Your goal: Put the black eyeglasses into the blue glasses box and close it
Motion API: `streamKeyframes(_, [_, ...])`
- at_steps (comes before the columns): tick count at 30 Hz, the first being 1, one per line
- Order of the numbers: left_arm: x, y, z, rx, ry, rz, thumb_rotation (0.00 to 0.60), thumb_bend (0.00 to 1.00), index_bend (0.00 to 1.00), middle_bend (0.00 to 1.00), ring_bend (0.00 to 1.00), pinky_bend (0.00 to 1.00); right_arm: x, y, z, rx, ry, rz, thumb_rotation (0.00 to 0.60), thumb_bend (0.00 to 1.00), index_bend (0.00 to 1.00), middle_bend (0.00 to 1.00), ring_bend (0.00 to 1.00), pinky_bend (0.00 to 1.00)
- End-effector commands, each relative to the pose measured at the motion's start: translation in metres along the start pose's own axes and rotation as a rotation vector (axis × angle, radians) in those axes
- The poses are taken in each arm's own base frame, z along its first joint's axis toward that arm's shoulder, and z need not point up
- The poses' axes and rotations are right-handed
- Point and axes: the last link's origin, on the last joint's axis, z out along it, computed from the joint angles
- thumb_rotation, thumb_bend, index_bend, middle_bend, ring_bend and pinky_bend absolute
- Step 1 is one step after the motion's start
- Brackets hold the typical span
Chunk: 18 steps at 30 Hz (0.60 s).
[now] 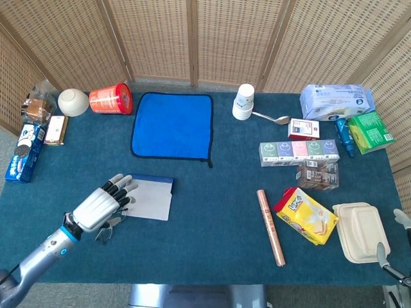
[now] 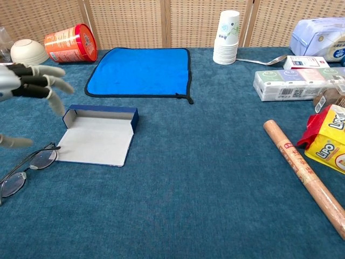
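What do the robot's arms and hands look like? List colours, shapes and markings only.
The left hand has a pale silver-grey shell on its back and segmented fingers with black bands and light tips. A bright blue ring marks the wrist, behind it a smooth, round, metallic grey forearm. Of the right hand, only pale grey tips show at the frame edge.
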Motion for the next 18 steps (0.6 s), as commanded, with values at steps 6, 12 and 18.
streamKeyframes(6, [-0.013,-0.011,-0.024,0.002,-0.066,0.063,0.600,0.19,0.35,0.16,0.01,0.04,0.000,-0.007,-0.002,0.010,0.008,-0.002,0.343,0.45,0.15,0.29,0.17,0.18])
streamKeyframes(12, [-0.028,-0.013,-0.027,-0.013,-0.114,0.096,0.600,0.19,0.35,0.16,0.01,0.04,-0.001,-0.009,-0.005,0.007,0.011,-0.003,0.347,0.45,0.15,0.29,0.17,0.18])
streamKeyframes(18, [-0.038,-0.015,-0.026,-0.020,-0.137,0.133,0.600,0.19,0.33,0.14,0.00,0.03,0.002,-0.008,-0.006,0.000,0.017,-0.006,0.345,0.45,0.15,0.29,0.17,0.18])
